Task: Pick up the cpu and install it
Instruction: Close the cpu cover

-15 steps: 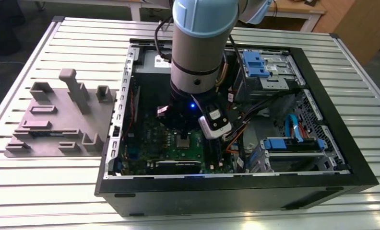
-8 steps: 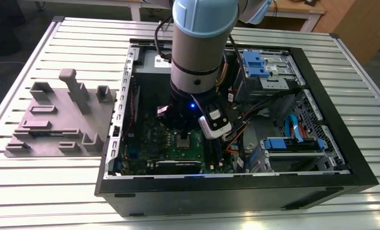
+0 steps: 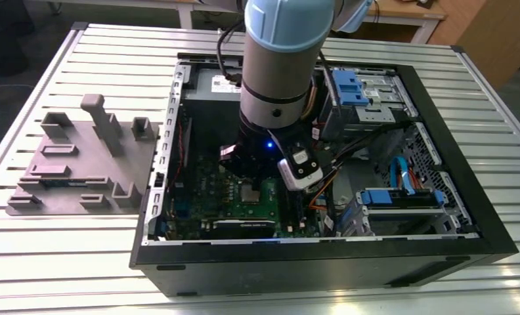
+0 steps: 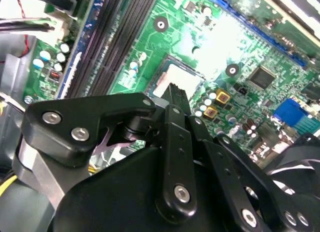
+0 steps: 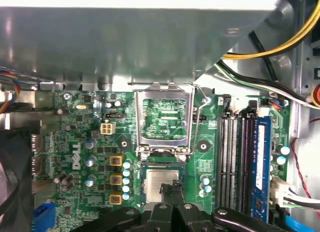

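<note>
While the gripper [image 5: 171,188] hangs closed over the square silvery cpu [image 5: 161,184] (in socket), mobo [image 5: 90,142] shows green.

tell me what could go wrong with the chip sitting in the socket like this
The gripper is right over the cpu, so pulling away at an angle might drag it out of the socket. The retention frame stands flipped open, so nothing clamps the chip yet. The memory sticks sit close beside, and a sideways move could clip them.
</note>
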### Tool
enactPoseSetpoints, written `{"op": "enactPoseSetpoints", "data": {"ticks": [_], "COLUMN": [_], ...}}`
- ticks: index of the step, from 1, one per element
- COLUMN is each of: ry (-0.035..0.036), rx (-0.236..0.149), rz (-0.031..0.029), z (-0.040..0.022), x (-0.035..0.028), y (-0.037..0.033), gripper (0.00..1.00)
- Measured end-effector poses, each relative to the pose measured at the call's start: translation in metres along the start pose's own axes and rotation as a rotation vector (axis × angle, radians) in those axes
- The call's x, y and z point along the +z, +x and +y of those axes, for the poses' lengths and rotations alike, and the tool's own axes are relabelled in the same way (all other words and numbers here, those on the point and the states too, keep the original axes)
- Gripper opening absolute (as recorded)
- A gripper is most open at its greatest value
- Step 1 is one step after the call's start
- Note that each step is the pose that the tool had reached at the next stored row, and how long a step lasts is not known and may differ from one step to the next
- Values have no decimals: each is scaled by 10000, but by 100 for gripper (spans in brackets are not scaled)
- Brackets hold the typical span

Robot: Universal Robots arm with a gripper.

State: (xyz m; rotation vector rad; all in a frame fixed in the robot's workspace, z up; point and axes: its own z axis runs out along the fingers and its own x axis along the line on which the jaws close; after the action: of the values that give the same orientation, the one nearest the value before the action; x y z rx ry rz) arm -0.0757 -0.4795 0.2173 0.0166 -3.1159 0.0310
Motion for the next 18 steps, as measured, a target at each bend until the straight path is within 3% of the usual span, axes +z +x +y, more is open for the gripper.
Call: {"op": "enactPoseSetpoints", "data": {"ticks": [3, 6, 18], "ry": [4, 0, 0], "rx": [2, 1, 1], "rz": [2, 0, 0], "z": [0, -1, -11], "x": [-7, -83, -602], "y": [-1, 0, 14], "gripper": [10, 10, 10]}}
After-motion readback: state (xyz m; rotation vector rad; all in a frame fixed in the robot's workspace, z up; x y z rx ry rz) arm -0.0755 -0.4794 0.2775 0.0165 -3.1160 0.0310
